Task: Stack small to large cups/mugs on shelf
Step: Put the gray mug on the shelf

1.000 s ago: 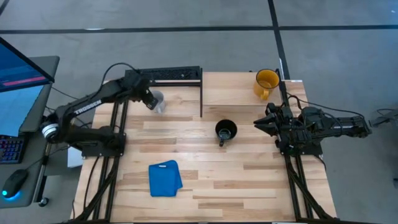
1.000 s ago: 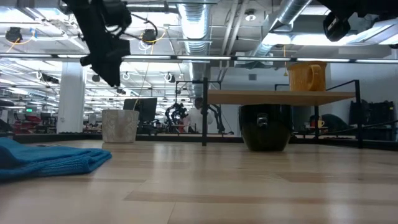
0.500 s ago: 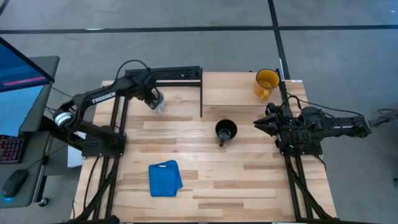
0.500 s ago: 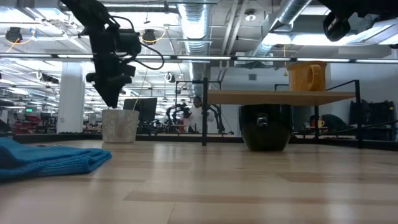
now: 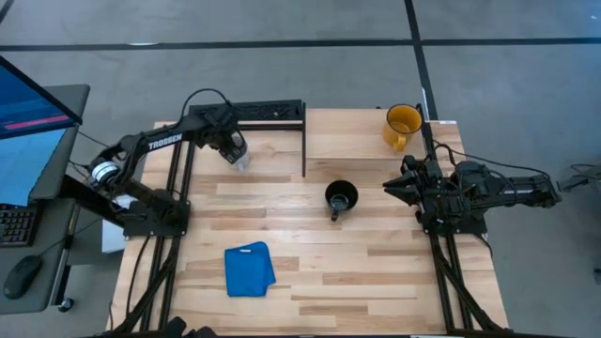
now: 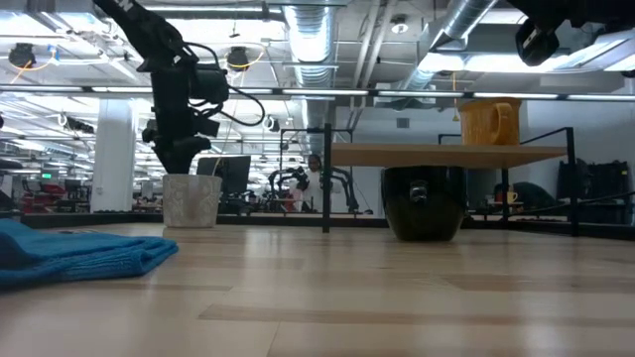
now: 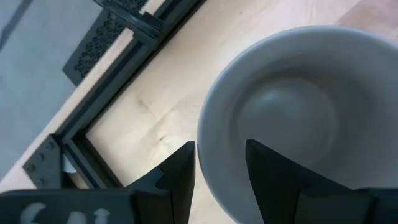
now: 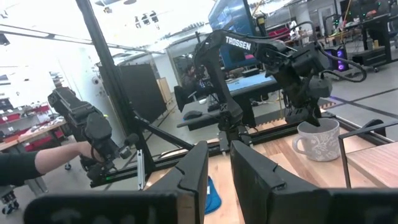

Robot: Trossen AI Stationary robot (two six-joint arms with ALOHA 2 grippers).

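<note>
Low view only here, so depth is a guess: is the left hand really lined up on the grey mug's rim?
Observer: Yes. In the left wrist view the open left hand straddles the grey mug at its rim, one finger inside and one outside.
Operator: Which way does the black mug's handle point?
Observer: From above, the black mug has its handle pointing away from the shelf.
Operator: And the right hand?
Observer: The right hand hangs open and empty near the shelf's front edge, to the right of the black mug.
</note>
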